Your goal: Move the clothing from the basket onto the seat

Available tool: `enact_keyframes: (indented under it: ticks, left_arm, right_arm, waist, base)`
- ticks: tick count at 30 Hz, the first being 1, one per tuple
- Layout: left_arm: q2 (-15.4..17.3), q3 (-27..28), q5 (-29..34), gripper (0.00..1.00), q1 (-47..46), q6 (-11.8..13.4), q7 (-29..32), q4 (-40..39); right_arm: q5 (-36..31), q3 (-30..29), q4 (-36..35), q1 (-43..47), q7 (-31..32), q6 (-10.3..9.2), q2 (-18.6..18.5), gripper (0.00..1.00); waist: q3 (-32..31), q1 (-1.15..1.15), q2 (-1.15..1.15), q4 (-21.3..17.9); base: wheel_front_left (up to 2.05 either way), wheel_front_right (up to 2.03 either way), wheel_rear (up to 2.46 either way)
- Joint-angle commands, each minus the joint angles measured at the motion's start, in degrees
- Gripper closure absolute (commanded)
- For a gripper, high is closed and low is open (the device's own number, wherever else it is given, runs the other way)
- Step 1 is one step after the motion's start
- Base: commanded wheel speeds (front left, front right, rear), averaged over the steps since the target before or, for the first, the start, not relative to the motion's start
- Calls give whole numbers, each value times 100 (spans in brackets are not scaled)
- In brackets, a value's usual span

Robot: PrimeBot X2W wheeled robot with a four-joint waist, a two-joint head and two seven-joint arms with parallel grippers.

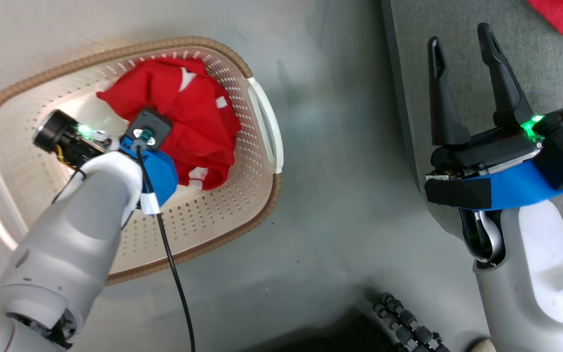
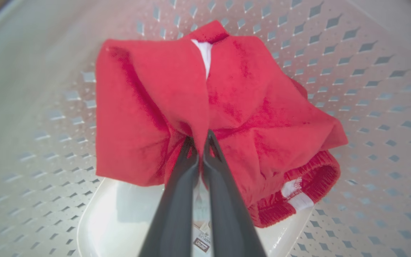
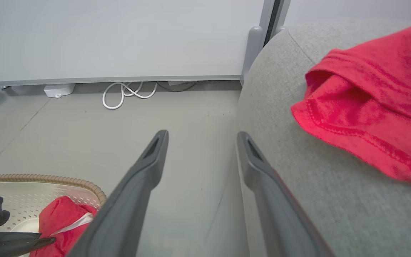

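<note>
A red garment of the clothing [image 1: 188, 117] with white trim lies bunched in the cream basket [image 1: 242, 205] on the floor. My left arm reaches down into the basket. In the left wrist view my left gripper [image 2: 200, 139] is shut on a raised fold of this clothing [image 2: 262, 107]. My right gripper [image 1: 462, 46] stands open with nothing between its fingers, over the left edge of the grey seat [image 1: 545, 68]. A second red garment [image 3: 373, 107] lies on the seat [image 3: 298, 185], to the right of the right gripper [image 3: 202, 137].
Grey floor [image 1: 340, 195] separates the basket from the seat. A white cable coil [image 3: 127, 94] lies by the pale wall. Black segmented tripod legs [image 1: 408, 325] sit near the bottom of the head view. A label sticker [image 2: 201, 244] shows on the basket floor.
</note>
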Motion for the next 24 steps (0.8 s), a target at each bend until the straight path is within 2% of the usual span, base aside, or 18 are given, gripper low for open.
enact_keyframes:
  ticks: [1,9,17,24]
  left_arm:
    - [-43,25,-25,100,45,-23,-67,-49]
    - [-318,208,-247,100,241,-97,-195,-542]
    - [-291,655,-198,100,727,-92,-200,-1661]
    - [-259,1074,89,100,1224,-44,-201,-2436]
  right_arm:
    - [-38,-17,10,-38,-22,1,12,0]
    - [-147,-111,130,84,-22,1,9,0]
    - [-222,-189,301,282,-21,1,-64,0]
    - [-235,-232,490,603,-21,1,-140,0]
  waist:
    - [-140,0,0,97]
    - [-738,0,0,405]
    - [-1475,0,0,711]
    - [-2271,0,0,912]
  base:
    - [0,0,0]
    - [0,0,0]
    - [0,0,0]
    - [0,0,0]
